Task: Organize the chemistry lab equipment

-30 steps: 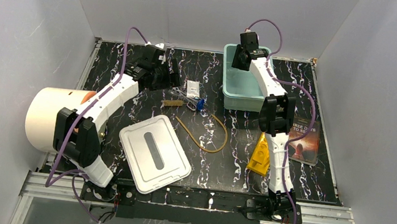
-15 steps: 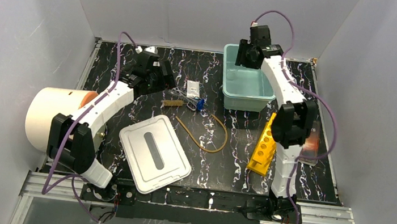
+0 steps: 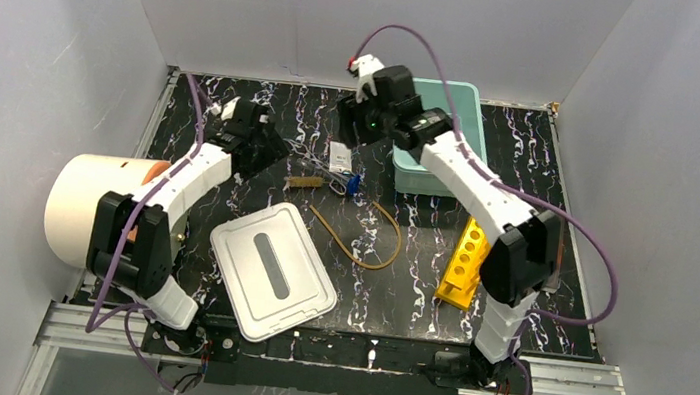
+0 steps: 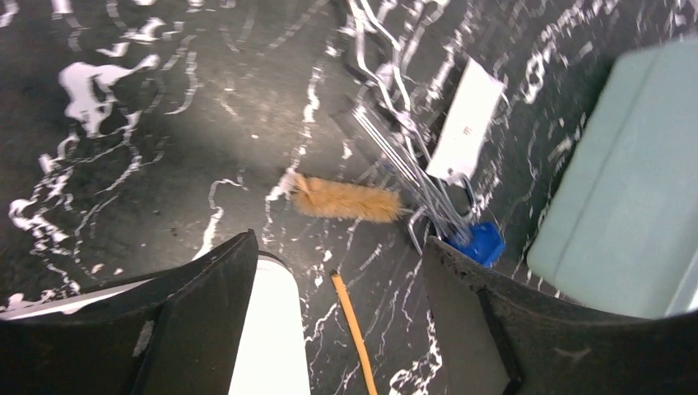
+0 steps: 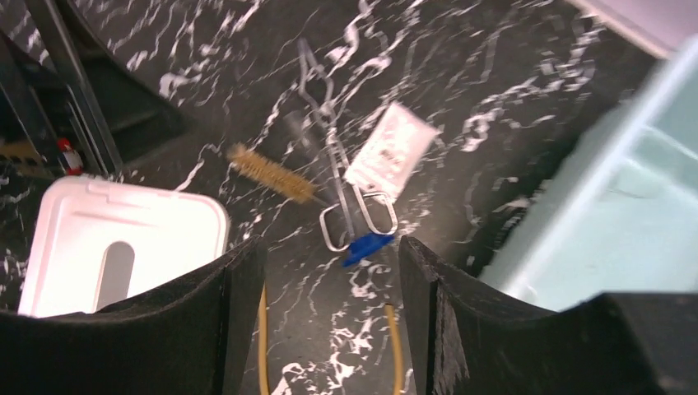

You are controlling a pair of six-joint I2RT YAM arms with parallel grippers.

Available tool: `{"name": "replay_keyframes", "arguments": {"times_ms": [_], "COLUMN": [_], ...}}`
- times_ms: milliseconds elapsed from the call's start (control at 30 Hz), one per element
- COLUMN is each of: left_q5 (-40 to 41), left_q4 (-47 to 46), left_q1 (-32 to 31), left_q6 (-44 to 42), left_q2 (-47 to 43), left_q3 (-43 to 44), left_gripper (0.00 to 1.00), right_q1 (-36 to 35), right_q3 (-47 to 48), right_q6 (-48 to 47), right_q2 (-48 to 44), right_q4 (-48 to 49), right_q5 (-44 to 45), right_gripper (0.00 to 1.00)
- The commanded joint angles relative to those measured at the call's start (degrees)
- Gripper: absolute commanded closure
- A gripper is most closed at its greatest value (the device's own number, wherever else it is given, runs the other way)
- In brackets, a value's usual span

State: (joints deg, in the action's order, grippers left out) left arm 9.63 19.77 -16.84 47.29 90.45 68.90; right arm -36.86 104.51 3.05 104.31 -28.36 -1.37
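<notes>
Right gripper [image 5: 329, 247] hovered with jaws wide and empty; thin metal tongs [image 5: 333, 177], tan brush [image 5: 267, 173], white packet [image 5: 391, 152] and blue piece [image 5: 366, 244] lay clustered just beyond its fingertips, beside the teal bin [image 5: 593, 214]. Left gripper [image 4: 339, 247], likewise wide and empty, faced that cluster from the opposite side.

L arm [image 3: 190, 173], R arm [image 3: 474, 178] – white links w/ black joints, purple cables [image 3: 412, 31]

amber tubing [image 4: 352, 329]: cut by bottom edge; tongs [image 4: 409, 152]: far end blurred
</notes>
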Motion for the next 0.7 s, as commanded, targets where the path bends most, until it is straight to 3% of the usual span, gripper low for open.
{"name": "replay_keyframes", "arguments": {"times_ms": [0, 200, 400, 533, 667], "left_q5": [4.03, 1.40, -0.84, -0.29, 0.13], "left_q4": [3.16, 2.92, 2.22, 2.67, 3.16], "left_q1": [3.49, 6.27, 6.55, 6.63, 6.65], "left_q6": [5.68, 5.14, 3.34, 2.16, 1.85], "left_q2": [-6.34, -7.71, -7.43, -6.57, -6.72], "left_q3": [-4.84, -5.93, -5.79, -4.50, -4.68], "left_gripper": [0.32, 0.32, 0.28, 0.27, 0.25], "right_q1": [-2.13, -4.12, -4.43, -4.45, -4.45], "right_q3": [2.55, 8.20, 9.82, 15.94, 16.03], "right_q6": [-2.08, -5.01, -5.77, -7.79, -8.23], "right_q2": [5.89, 16.01, 21.52, 27.27, 29.12], "right_q4": [0.32, -5.63, -5.07, -7.40, -7.36], "right_q5": [-1.40, -6.22, -5.14, -3.24, -1.65], "right_gripper": [0.32, 0.32, 0.33, 0.38, 0.42]}}
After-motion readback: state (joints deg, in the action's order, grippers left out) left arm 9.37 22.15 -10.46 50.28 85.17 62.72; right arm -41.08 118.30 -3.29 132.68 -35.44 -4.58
